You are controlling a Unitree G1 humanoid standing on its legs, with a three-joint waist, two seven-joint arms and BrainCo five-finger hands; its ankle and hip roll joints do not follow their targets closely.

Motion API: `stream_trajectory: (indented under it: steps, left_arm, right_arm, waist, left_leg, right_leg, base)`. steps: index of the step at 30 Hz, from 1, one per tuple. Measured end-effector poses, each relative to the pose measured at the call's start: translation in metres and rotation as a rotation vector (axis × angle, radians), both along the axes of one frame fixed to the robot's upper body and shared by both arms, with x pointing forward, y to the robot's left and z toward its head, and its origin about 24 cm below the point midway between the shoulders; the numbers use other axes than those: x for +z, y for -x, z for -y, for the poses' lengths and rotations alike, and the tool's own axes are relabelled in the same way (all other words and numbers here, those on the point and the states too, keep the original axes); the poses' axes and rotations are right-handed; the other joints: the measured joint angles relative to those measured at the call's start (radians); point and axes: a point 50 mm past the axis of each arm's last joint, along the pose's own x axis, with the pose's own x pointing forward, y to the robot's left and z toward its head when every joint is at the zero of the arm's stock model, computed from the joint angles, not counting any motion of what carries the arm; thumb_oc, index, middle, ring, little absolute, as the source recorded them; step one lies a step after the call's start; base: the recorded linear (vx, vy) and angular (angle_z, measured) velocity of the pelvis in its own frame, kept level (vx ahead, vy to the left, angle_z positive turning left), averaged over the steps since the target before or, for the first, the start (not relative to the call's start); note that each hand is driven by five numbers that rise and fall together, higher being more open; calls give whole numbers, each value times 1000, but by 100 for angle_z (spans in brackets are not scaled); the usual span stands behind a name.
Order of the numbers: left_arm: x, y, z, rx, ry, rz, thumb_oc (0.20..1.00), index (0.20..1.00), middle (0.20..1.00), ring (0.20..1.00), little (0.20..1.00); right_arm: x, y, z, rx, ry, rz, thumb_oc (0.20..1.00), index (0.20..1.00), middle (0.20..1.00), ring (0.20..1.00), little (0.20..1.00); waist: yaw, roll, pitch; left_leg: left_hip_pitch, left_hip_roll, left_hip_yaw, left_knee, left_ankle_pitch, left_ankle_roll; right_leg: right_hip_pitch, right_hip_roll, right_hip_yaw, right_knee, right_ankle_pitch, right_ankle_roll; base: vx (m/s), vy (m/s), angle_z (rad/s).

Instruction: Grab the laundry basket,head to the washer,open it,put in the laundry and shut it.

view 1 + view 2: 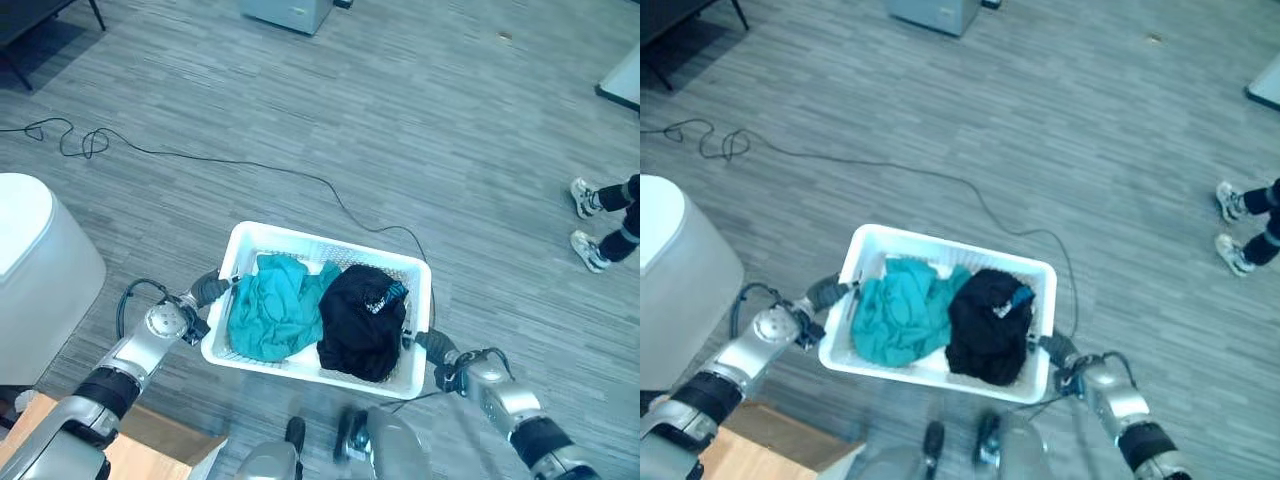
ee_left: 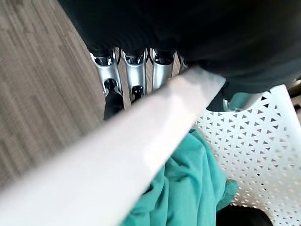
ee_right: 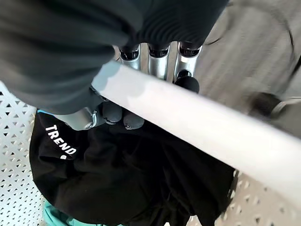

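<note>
White laundry basket (image 1: 330, 250) lengthwise across the robot, left hand (image 1: 212, 288) and right hand (image 1: 436, 346) clasping its end rims.

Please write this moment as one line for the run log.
phase: carrying | left hand: shut on basket rim | right hand: shut on basket rim | load: teal cloth, black garment inside

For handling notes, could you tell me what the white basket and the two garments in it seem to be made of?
White laundry basket: likely moulded plastic, with smooth rim and triangle-perforated walls. Teal garment: soft matte fabric, crumpled in folds. Black garment: soft dark fabric, bunched.
</note>
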Motion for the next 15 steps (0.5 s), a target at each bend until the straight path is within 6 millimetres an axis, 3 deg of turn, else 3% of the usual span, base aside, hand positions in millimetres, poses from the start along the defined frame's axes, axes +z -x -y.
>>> stream_trajectory:
  steps: [2,3,4,5,6,7,8,9,10,11,12,13,14,15]
  left_arm:
    - [-4,2,0,4,0,-14,200,200,200,200,200]
    - [-7,4,0,4,0,-25,200,200,200,200,200]
    - [-11,6,-1,9,3,-38,200,200,200,200,200]
    - [-24,11,1,19,13,-77,200,200,200,200,200]
    - [-28,12,5,27,33,-82,200,200,200,200,200]
    - [-28,11,7,22,35,-79,200,200,200,200,200]
    - [-29,11,12,9,35,-77,200,200,200,200,200]
    - [-30,11,14,6,32,-77,200,200,200,200,200]
    - [-33,13,15,8,39,-85,200,200,200,200,200]
    - [-34,14,15,-1,38,-92,200,200,200,200,200]
    - [-30,11,18,-10,45,-74,200,200,200,200,200]
    - [-25,7,20,-17,51,-52,200,200,200,200,200]
    - [-24,8,17,-4,42,-48,200,200,200,200,200]
    - [-26,11,11,4,27,-64,200,200,200,200,200]
  right_arm:
    - [1,-1,1,-4,3,3,200,200,200,200,200]
    - [-1,1,1,-4,4,-5,200,200,200,200,200]
    - [-4,3,1,-3,2,-16,200,200,200,200,200]
    - [-12,12,1,-10,3,-50,200,200,200,200,200]
    - [-11,9,5,-21,24,-47,200,200,200,200,200]
    - [-8,7,8,-20,33,-38,200,200,200,200,200]
    - [-7,8,12,-25,41,-40,200,200,200,200,200]
    - [-9,8,13,-34,39,-48,200,200,200,200,200]
    - [-10,11,15,-41,39,-55,200,200,200,200,200]
    - [-7,13,18,-42,40,-44,200,200,200,200,200]
    - [-6,13,18,-57,19,-20,200,200,200,200,200]
    - [-6,11,19,-75,10,-12,200,200,200,200,200]
    - [-7,10,16,-72,13,-17,200,200,200,200,200]
    - [-7,9,13,-52,13,-17,200,200,200,200,200]
  waist:
    - [-3,-6,-2]
    - [0,-6,-2]
    - [-1,-9,-7]
    - [-9,1,-55]
    - [8,41,-71]
    - [-1,42,-73]
    - [-14,64,-82]
    - [-22,64,-82]
    - [-20,57,-82]
    - [-29,44,-92]
    - [-40,14,-94]
    - [-28,-7,-85]
    - [5,-35,-76]
    - [11,-42,-72]
  left_leg:
    - [70,-12,34,-6,-24,-10]
    - [104,-14,49,-6,-32,-23]
    - [141,-9,58,-5,-44,-43]
    - [224,13,55,-16,-88,-112]
    - [240,52,80,33,-93,-132]
    - [254,77,66,75,-75,-173]
    - [249,112,32,113,-43,-176]
    - [232,131,23,210,-21,-185]
    - [218,143,33,307,1,-198]
    - [137,168,39,509,101,-203]
    - [-37,177,71,756,146,-210]
    - [-106,178,93,858,152,-208]
    - [-202,211,169,960,117,-149]
    - [-242,232,198,984,102,-127]
  right_leg:
    - [-44,-16,14,-137,71,3]
    - [-41,-15,10,-161,83,-37]
    - [-34,-13,7,-169,77,-45]
    - [-3,-18,-63,-123,48,-17]
    - [5,12,-70,-58,186,-100]
    - [19,18,-61,15,265,-185]
    - [22,35,-80,81,217,-171]
    - [45,46,-93,127,157,-175]
    - [79,62,-94,144,147,-188]
    - [140,85,-106,126,100,-202]
    - [170,98,-96,105,53,-213]
    - [182,99,-91,101,40,-218]
    - [234,135,-51,66,61,-222]
    - [272,149,-44,39,56,-232]
  base:
    - [473,-67,77]
    - [564,-91,53]
    - [601,-115,81]
    - [678,-173,71]
    - [1088,-375,84]
    - [859,-327,54]
    - [761,-348,66]
    - [288,-218,39]
    - [556,-507,27]
    - [557,-521,48]
    - [381,-420,46]
    - [353,-361,-11]
    - [170,-232,-64]
    - [417,-277,-58]
